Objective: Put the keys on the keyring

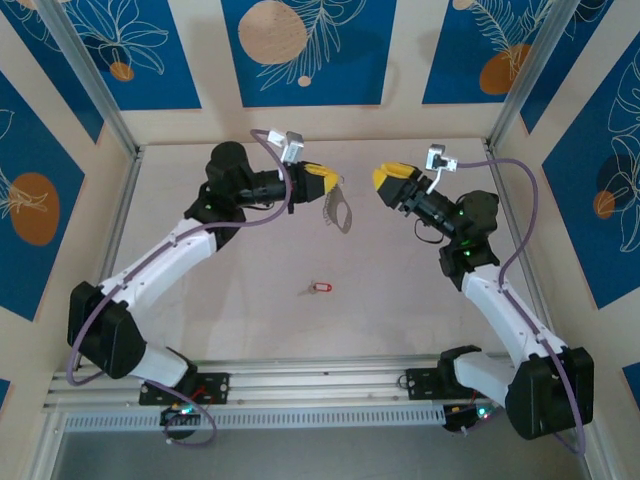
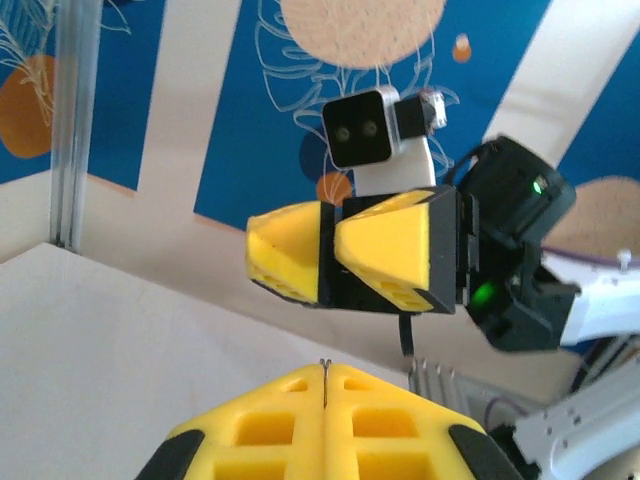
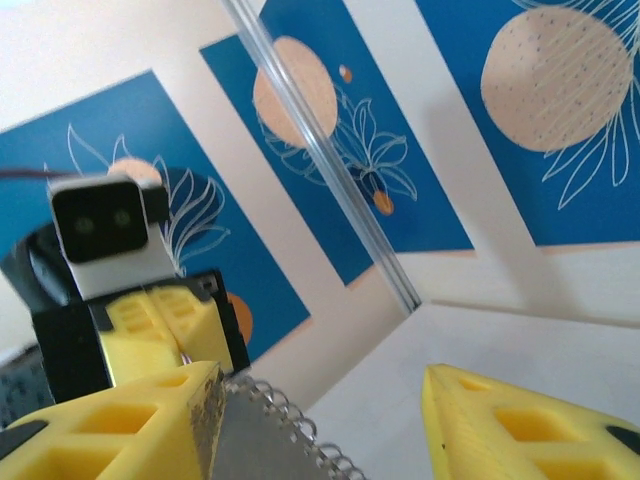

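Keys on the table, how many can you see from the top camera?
1. A red-headed key lies on the table near its middle, closer to the near edge than the keyring held by the left hand. Others may be hidden under the arms.

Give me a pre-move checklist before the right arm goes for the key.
1. Left tool shut on the keyring: ok, the loop hangs from it above the table.
2. Right tool free to pick: ok, open and holding nothing.
3. Key located: ok, it lies alone on the table, nearer the bases than both tools.
4. Key on the keyring: not ok, they are apart.
5. Path down to the key: ok, nothing lies beside it.
6. Where the keyring opens: cannot tell.
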Tool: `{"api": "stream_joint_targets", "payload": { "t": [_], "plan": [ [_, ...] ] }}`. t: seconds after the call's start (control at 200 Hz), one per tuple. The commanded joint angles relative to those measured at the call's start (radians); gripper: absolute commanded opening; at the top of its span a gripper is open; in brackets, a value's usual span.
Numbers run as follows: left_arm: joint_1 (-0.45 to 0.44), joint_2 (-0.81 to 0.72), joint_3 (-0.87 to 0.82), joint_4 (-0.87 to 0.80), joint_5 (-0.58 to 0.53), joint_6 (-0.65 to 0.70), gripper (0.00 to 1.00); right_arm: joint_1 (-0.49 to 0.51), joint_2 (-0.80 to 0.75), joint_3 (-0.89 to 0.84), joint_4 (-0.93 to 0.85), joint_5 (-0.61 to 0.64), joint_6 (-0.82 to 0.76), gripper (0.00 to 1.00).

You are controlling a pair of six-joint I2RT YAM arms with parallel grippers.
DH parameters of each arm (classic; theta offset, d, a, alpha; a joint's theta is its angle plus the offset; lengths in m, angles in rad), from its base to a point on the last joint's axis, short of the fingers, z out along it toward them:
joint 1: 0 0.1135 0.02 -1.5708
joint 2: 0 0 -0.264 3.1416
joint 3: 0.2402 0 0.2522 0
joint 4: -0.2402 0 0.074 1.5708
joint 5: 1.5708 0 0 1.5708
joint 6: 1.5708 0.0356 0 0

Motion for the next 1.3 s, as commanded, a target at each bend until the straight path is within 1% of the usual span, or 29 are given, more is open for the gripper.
{"api": "stream_joint_targets", "payload": {
  "t": [0.0, 0.085, 0.15, 0.34, 0.59, 0.92, 1.105, 1.145, 1.245, 1.295],
  "plan": [
    [0.006, 0.011, 0.105, -0.262, 0.099, 0.21, 0.0, -0.013, -0.013, 0.052, -0.104, -0.166, -0.079, 0.55],
    [0.006, 0.03, 0.162, -0.367, 0.122, 0.279, 0.0, -0.013, -0.003, 0.07, -0.104, -0.24, -0.098, 0.54],
    [0.006, 0.041, 0.191, -0.417, 0.136, 0.312, 0.0, -0.006, 0.013, 0.085, -0.093, -0.293, -0.099, 0.54],
    [0.008, 0.074, 0.252, -0.519, 0.171, 0.375, 0.0, 0.033, 0.041, 0.109, -0.091, -0.347, -0.123, 0.5],
    [0.007, 0.086, 0.269, -0.539, 0.186, 0.393, 0.0, 0.089, 0.081, 0.136, -0.118, -0.353, -0.165, 0.47],
    [0.007, 0.086, 0.275, -0.527, 0.191, 0.387, 0.0, 0.116, 0.137, 0.135, -0.098, -0.335, -0.172, 0.41],
    [0.007, 0.093, 0.277, -0.512, 0.199, 0.374, 0.0, 0.116, 0.146, 0.133, -0.079, -0.326, -0.159, 0.31],
    [0.008, 0.094, 0.276, -0.509, 0.201, 0.373, 0.0, 0.116, 0.148, 0.133, -0.075, -0.326, -0.159, 0.27],
    [0.006, 0.092, 0.264, -0.49, 0.199, 0.36, 0.0, 0.116, 0.157, 0.135, -0.061, -0.333, -0.149, 0.14],
    [0.007, 0.095, 0.264, -0.484, 0.201, 0.356, 0.0, 0.116, 0.159, 0.135, -0.055, -0.333, -0.144, 0.09]
  ]
}}
